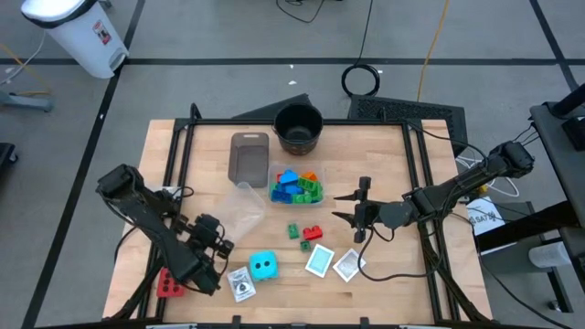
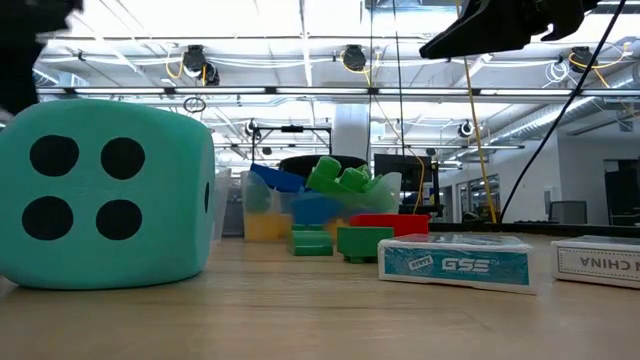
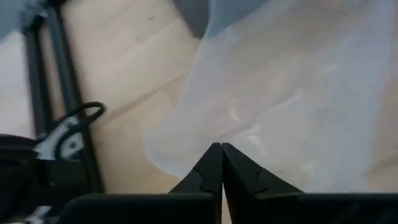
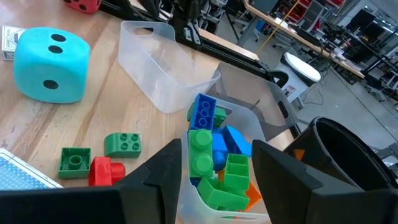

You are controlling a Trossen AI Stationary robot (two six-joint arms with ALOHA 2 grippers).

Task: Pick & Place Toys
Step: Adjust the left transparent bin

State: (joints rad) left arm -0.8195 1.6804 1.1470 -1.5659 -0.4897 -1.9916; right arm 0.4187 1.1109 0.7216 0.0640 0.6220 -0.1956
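A clear tub (image 1: 295, 187) at the table's middle holds several blue, green and orange blocks (image 4: 214, 158). Three loose blocks, two green (image 4: 74, 163) and one red (image 4: 106, 171), lie on the table near it. A cyan dotted cube (image 1: 264, 265) and a red dotted cube (image 1: 169, 283) rest near the near edge, with cards (image 1: 320, 260) beside them. My right gripper (image 1: 343, 206) is open, just right of the block tub, above the table. My left gripper (image 1: 225, 242) is shut, next to an empty clear tub (image 1: 242, 206). My left gripper's shut fingertips (image 3: 221, 149) stand over the empty clear tub's wall (image 3: 261, 106). I cannot tell whether they touch it.
A black round pot (image 1: 299, 128) stands at the far edge. A grey tub (image 1: 249, 157) lies beside it. Black frame rails (image 1: 178, 155) run along the table's left and right sides. A third card (image 1: 241, 285) lies by the near edge.
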